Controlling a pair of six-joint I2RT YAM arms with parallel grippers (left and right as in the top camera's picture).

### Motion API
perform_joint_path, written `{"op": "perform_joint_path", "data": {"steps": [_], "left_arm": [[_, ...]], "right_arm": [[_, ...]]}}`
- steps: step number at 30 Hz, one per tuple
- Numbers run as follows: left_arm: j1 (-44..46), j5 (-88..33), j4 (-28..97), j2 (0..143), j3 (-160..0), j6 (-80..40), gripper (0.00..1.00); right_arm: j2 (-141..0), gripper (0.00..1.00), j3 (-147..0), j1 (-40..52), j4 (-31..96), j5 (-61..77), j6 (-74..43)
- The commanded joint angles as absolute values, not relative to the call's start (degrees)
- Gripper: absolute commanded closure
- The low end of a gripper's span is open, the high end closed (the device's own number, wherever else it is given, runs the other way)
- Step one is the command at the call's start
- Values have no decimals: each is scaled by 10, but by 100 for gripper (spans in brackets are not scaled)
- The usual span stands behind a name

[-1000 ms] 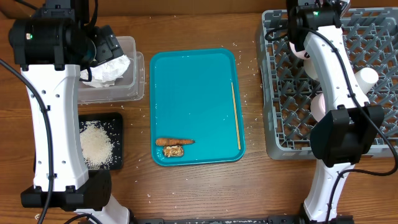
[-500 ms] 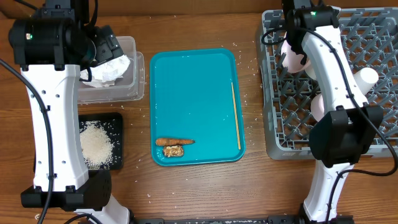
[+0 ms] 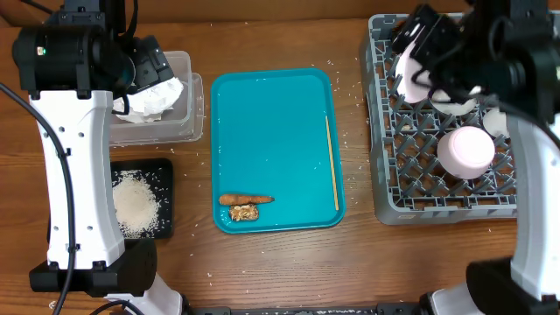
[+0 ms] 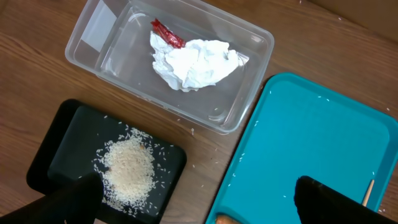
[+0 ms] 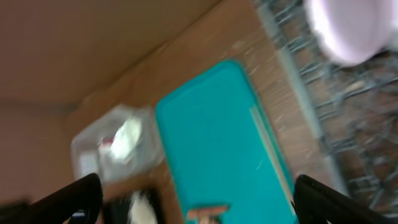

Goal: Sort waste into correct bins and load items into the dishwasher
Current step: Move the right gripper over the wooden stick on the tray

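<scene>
Stock of the desk (image 3: 262, 262), taken from above and from both my wrists

Left pincer (image 4: 198, 190): fingers wide apart with nothing between them, hanging over the clear tub

Right pincer (image 5: 198, 186): fingers likewise apart and empty, high above the desk; this wrist view is blurred

Clear tub (image 3: 192, 114): far left of the desk, holding the crumpled white napkin (image 4: 196, 61), with the red wrapper (image 4: 166, 32) touching one end of it

Black tray (image 3: 164, 175): just in front of the tub on my side, carrying a heap of rice (image 3: 136, 203); stray grains lie on the wood nearby

Teal tray (image 3: 276, 131): middle of the desk, between the tub and the rack. At its near end lies the carrot stick (image 3: 243, 199), with the brown chunk (image 3: 246, 213) touching it on the near side. A thin yellow stick (image 3: 332, 162) lies along the tray's right edge

Grey rack (image 3: 394, 175): right side of the desk. One round pink bowl (image 3: 465, 150) sits in its near half. A white dish (image 3: 409, 74) stands farther back, partly hidden by my right arm (image 3: 525, 52); I cannot tell which dish it is
</scene>
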State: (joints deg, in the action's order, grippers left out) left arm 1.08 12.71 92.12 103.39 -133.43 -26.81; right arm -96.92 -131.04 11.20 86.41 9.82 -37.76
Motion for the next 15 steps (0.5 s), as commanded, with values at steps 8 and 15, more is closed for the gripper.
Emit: {"op": "perform_joint_path", "data": {"steps": [8, 15], "left_arm": [[12, 135, 921, 1038, -1332, -268, 0], [12, 135, 921, 1038, -1332, -268, 0]], "right_arm": [[-1009, 0, -1240, 251, 856, 88, -341], [-1039, 0, -1201, 290, 810, 88, -343]]}}
